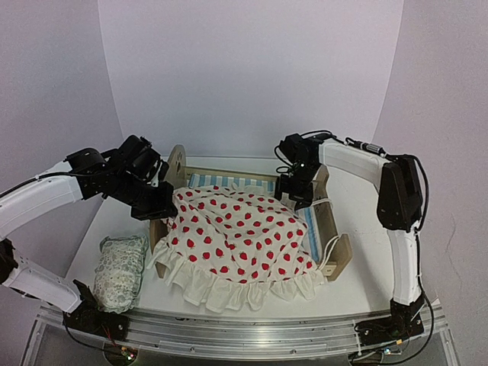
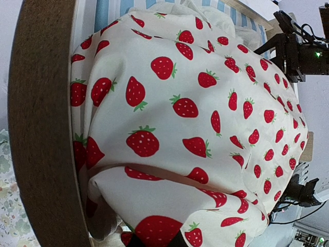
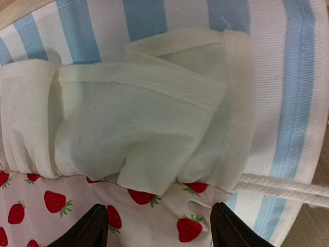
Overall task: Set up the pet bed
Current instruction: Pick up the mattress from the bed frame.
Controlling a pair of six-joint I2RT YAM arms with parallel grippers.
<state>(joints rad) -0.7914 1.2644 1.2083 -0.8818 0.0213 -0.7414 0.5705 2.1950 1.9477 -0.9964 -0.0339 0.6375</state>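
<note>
The pet bed [image 1: 336, 229], a light plywood frame with a rounded headboard [image 1: 177, 162], stands mid-table. Its blue-and-white striped mattress [image 1: 221, 181] shows at the far edge. The cream strawberry-print ruffled blanket [image 1: 236, 236] is draped in a mound over the bed. My left gripper [image 1: 162, 210] is at the blanket's headboard end, and its dark fingers [image 2: 134, 241] are close together with blanket fabric [image 2: 169, 103] bunched between them. My right gripper [image 1: 297, 194] is open, with its fingertips [image 3: 100, 208] spread just above the blanket's ruffled edge [image 3: 139, 128] on the mattress [image 3: 288, 103].
The small pale green-patterned pillow [image 1: 122, 271] lies on the table left of the bed, near the front. A white rope [image 3: 280, 186] is looped at the bed's right end board. The headboard's edge [image 2: 41, 128] fills the left of the left wrist view. A metal rail [image 1: 244, 335] borders the front.
</note>
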